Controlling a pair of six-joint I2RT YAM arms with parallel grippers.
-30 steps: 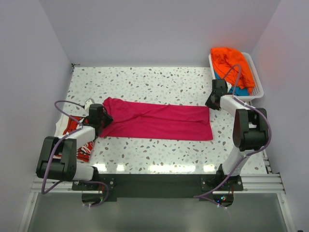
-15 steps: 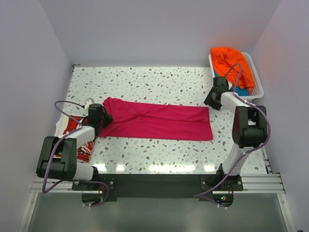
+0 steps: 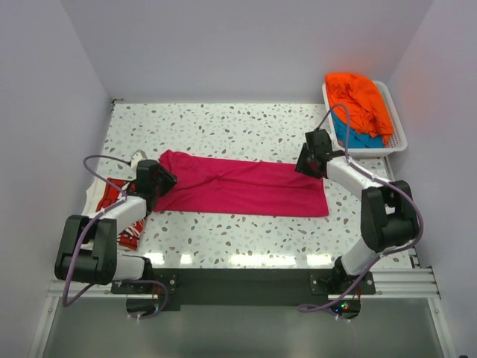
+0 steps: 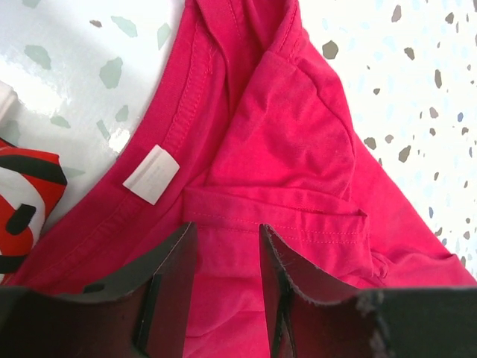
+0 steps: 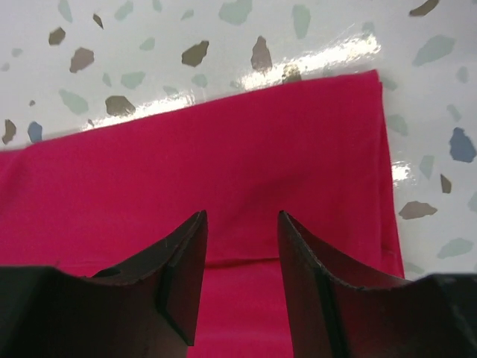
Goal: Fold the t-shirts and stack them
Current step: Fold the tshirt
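Desk: Pink shirt (image 3: 242,186)?
Operator: Flat mid-table, collar at nine o'clock, hem at three. My left gripper (image 4: 227,231) and right gripper (image 5: 242,218) hover parted, empty, one per end, to fold it, I judge.

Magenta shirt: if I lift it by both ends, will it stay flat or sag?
Likely floppy: the magenta shirt lies flat with soft creases and a folded-over sleeve, so it should sag between grips. Probably light, since the knit looks thin. On the glossy table it may slide when pushed rather than bunch.
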